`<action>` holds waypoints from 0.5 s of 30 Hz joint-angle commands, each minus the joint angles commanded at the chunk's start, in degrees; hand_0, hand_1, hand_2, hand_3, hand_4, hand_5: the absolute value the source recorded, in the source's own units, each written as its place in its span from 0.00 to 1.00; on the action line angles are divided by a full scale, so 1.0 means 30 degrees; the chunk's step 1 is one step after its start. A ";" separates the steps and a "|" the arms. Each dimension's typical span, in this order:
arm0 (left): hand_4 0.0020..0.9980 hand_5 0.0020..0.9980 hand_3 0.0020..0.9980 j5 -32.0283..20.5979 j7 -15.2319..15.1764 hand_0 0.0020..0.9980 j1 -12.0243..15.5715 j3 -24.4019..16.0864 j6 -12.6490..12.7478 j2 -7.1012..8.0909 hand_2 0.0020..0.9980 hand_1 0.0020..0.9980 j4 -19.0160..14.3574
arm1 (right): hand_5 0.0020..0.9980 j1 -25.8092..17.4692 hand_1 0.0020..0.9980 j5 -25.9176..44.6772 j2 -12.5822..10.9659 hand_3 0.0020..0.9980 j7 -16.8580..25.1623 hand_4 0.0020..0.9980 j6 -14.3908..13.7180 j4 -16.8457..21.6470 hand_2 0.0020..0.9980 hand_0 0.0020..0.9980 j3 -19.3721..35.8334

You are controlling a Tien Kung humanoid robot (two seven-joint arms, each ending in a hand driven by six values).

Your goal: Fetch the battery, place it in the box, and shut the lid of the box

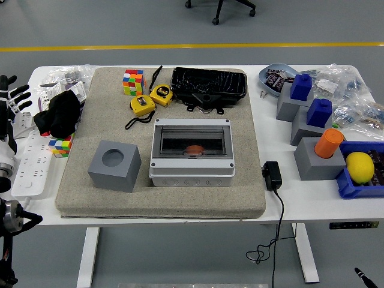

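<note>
Grey floor (72, 24), yellow line (192, 46) across it; office chair base (219, 6) beyond white table (312, 204).

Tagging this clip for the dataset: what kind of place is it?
Likely a robotics lab or test workspace, not a home: a white table crowded with test props such as the grey box, tape measures and puzzle cubes, plus an office chair base and yellow floor line.
</note>
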 joint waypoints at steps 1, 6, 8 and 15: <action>1.00 1.00 0.71 0.0017 0.0014 0.63 -0.0012 0.0011 0.0006 -0.0013 0.61 0.67 -0.0022 | 1.00 -0.0002 0.69 -0.0596 0.0015 0.71 -0.0029 1.00 -0.0143 -0.0003 0.72 0.75 0.0344; 1.00 1.00 0.70 0.0046 0.0101 0.61 0.0029 0.0025 0.0078 -0.0013 0.61 0.67 -0.0030 | 0.64 0.0058 0.73 -0.2453 -0.0003 0.35 0.0137 1.00 -0.1145 0.0087 0.68 0.84 0.0977; 1.00 1.00 0.70 0.0053 0.0133 0.61 0.0051 0.0027 0.0080 -0.0008 0.61 0.67 -0.0027 | 0.64 0.0087 0.73 -0.3218 -0.0035 0.35 0.0046 1.00 -0.1374 0.0164 0.68 0.84 0.1294; 1.00 1.00 0.69 0.0167 0.0317 0.61 0.0089 0.0075 0.0051 0.0003 0.61 0.67 -0.0039 | 0.22 0.0068 0.71 -0.4341 -0.0067 0.44 -0.0159 0.66 -0.1317 0.0327 0.52 0.89 0.1623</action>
